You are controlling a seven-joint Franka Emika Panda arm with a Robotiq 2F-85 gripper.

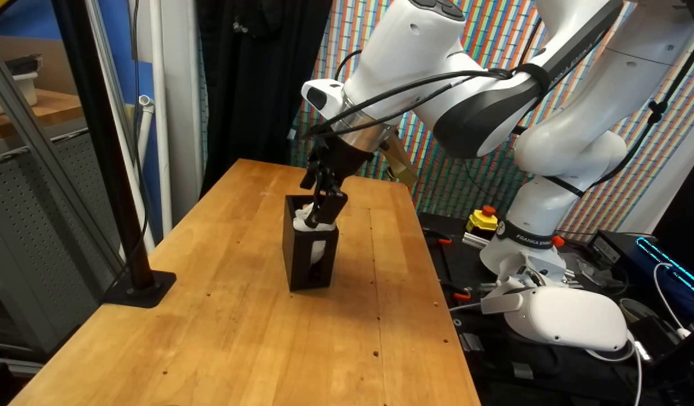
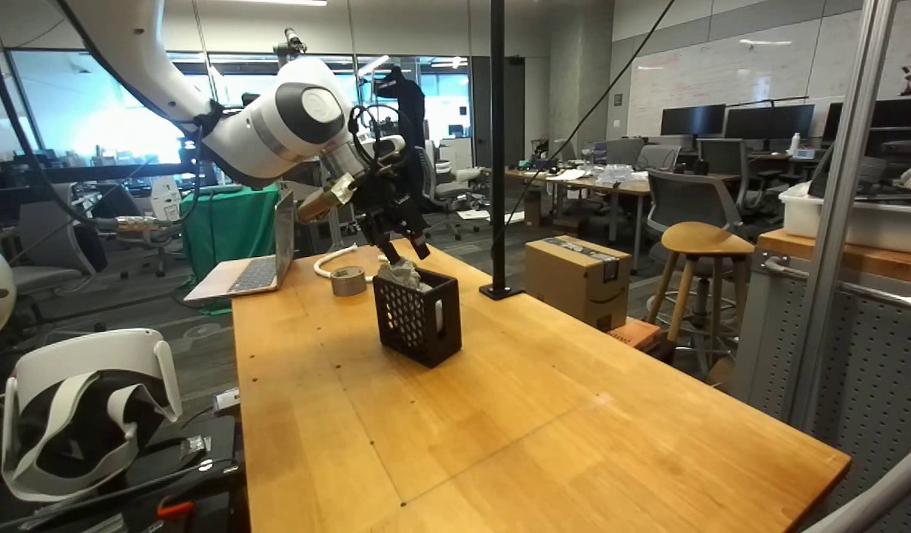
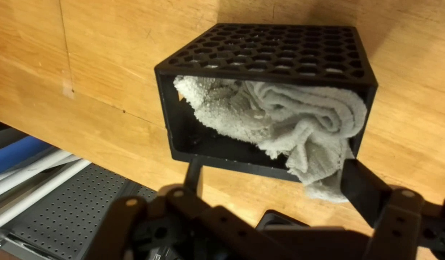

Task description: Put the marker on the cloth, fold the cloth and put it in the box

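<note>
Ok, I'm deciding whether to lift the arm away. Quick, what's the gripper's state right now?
Gripper: open, holding nothing; the off-white terry cloth sits in the black honeycomb-sided box, partly sticking out.

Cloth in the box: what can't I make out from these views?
The marker: shows in no view; folds of the cloth may hide it, unconfirmed.
Floor of the box: wrist view, partly covered by the cloth, the rest too dark to read.
Contact: wrist view, one finger of the hand overlaps the cloth's loose end; touching or apart, I can't tell.
Lower part of the cloth: both exterior views, mostly behind the box's walls.
</note>
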